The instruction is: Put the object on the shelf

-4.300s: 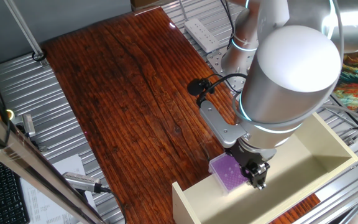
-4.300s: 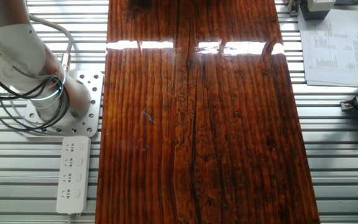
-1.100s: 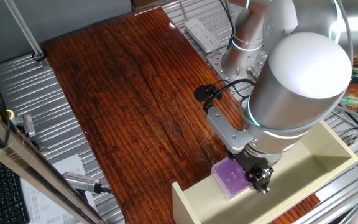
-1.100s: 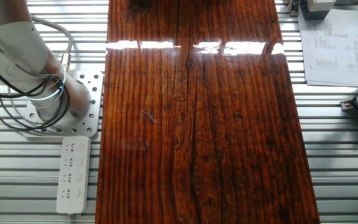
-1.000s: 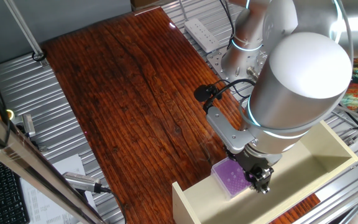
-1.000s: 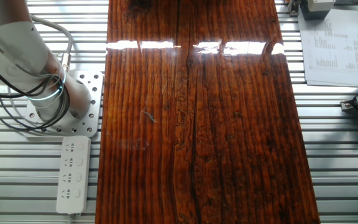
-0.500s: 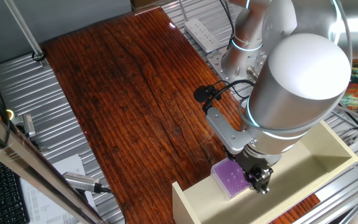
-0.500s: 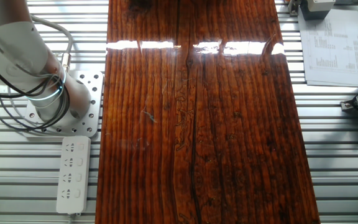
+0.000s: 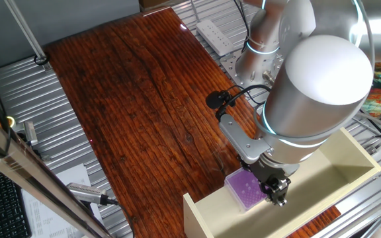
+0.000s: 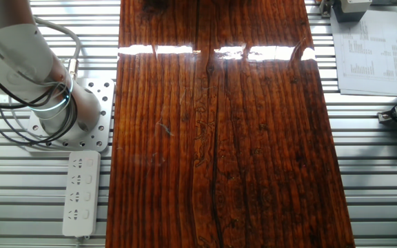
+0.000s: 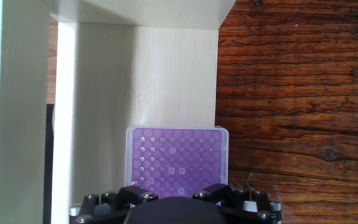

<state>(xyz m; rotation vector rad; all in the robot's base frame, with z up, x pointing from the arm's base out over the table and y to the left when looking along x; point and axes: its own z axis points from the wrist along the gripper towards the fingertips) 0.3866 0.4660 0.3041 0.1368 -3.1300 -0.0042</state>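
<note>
The object, a flat purple box (image 9: 243, 190) with pale dots, lies level just inside the left end of the shelf (image 9: 339, 162), a long cream open box at the table's near right corner. In the hand view the purple box (image 11: 176, 155) rests against a pale shelf panel (image 11: 135, 87), its near edge hidden behind my fingers (image 11: 131, 194). My gripper (image 9: 276, 193) sits at the box's right end, its jaws closed on that near edge. Neither the box, the shelf nor the gripper appears in the other fixed view.
Dark red wooden tabletop (image 9: 137, 99) stretches left of the shelf. A white power strip (image 10: 80, 193) lies beside the arm's base (image 10: 67, 117) on the slatted metal frame. Printed paper (image 10: 367, 52) and metal tools (image 9: 88, 193) sit off the wood.
Since 4.3 s ago the gripper has barely moved the purple box, which was already in the shelf. Over the last second nothing has moved.
</note>
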